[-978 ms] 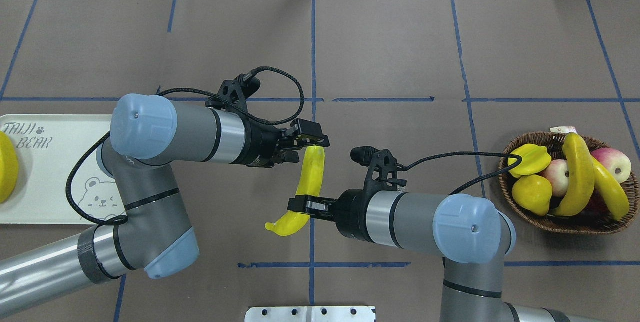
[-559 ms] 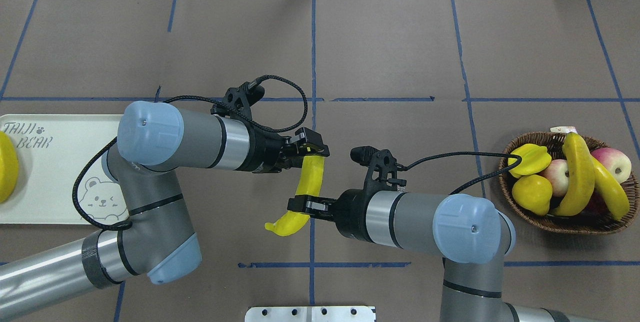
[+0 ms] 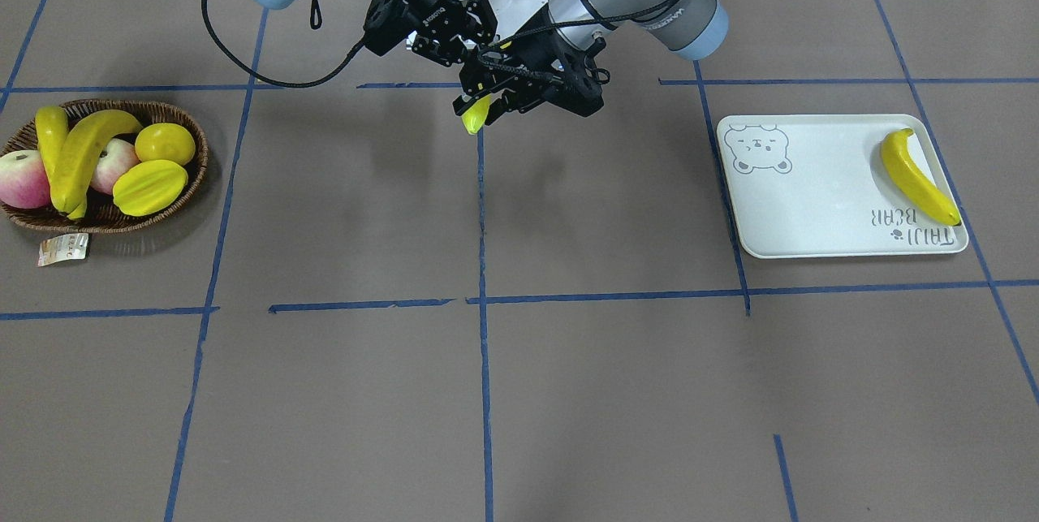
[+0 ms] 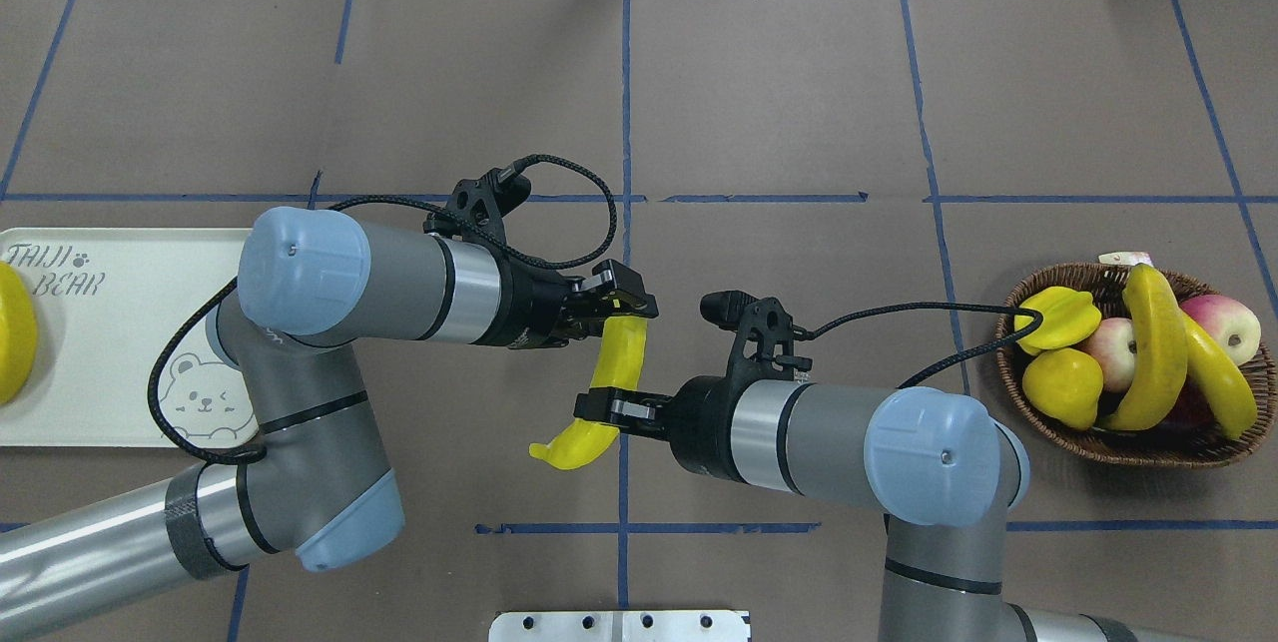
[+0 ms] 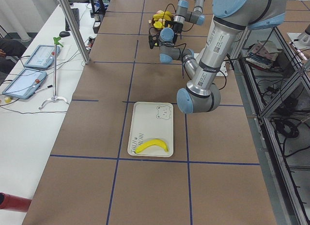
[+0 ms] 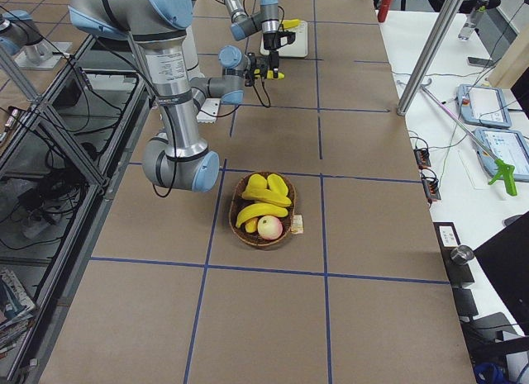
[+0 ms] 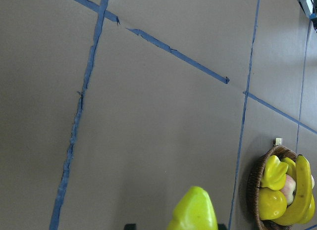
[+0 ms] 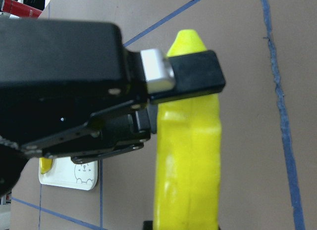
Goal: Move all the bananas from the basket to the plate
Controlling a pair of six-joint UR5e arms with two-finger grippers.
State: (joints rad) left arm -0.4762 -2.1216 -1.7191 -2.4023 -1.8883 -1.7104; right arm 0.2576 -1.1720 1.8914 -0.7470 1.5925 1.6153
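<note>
Brown paper crossed with blue tape lines covers your tabletop (image 4: 799, 103). Your plate (image 3: 812, 205) sits at the robot's left end, with a lone banana (image 3: 916, 175) lying along its outer short edge, beside the lettering. At the right end, the basket (image 4: 1138, 449) holds two bananas (image 4: 1155, 347) leaning across apples (image 4: 1225, 321), a starfruit (image 4: 1060, 316) and a round yellow fruit (image 4: 1064, 386).

Between plate and basket, well apart from both, the held banana (image 4: 617, 352) hangs above the middle of the tabletop, clear of the paper. Your right hand (image 4: 596, 409) is clamped across its lower half, with the curved tip sticking out past the fingers. Your left hand (image 4: 626, 295) has its fingers on either side of the top end. It is still closing there, and no view shows both fingers pressing plainly. A small paper tag (image 3: 62, 248) lies just beside the basket.
</note>
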